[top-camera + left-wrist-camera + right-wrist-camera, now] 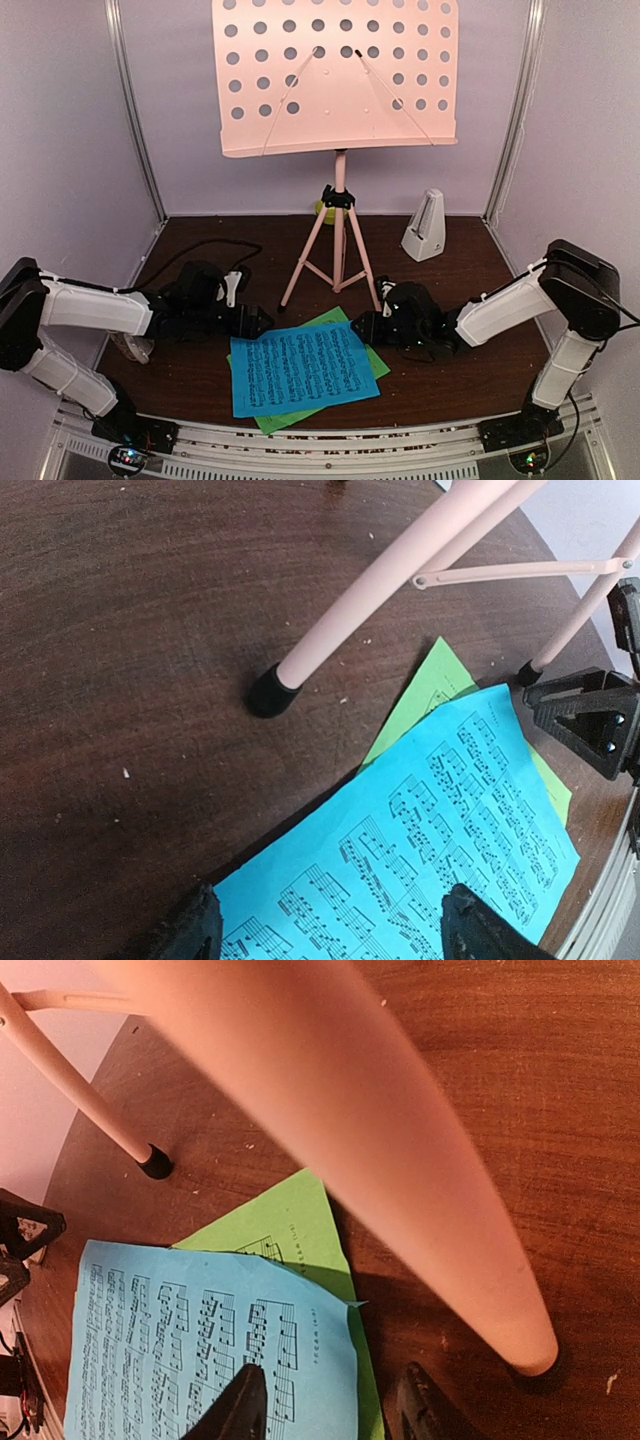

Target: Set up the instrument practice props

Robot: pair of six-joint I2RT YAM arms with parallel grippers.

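The left fingers point(195, 930) stood wide apart and held nothing, hovering low over the far left corner of the blue sheet point(420, 860), whose printed staves showed between the two tips at the bottom of the left wrist view. The right fingers point(240, 1410) were partly open, with a clear gap between them, and gripped nothing; they straddled the right edge of the blue sheet, at the bottom of the right wrist view. In the top view the two sets of fingers faced each other across the sheets, one at the sheets' left edge and one at their right. The blue sheet lay flat on the desk point(190, 375) in the lower middle of the top view, on top of the green sheet point(285, 1225), which stuck out beyond it at the far corner and along the near edge. Just behind the sheets stood the pink music stand point(335, 75), upright on its tripod legs, its black feet on the desk and its perforated plate filling the upper middle of the frame with nothing on it. The white pyramid metronome point(425, 228) stood upright to the right of the stand's legs, near the back wall, well apart from both sheets.
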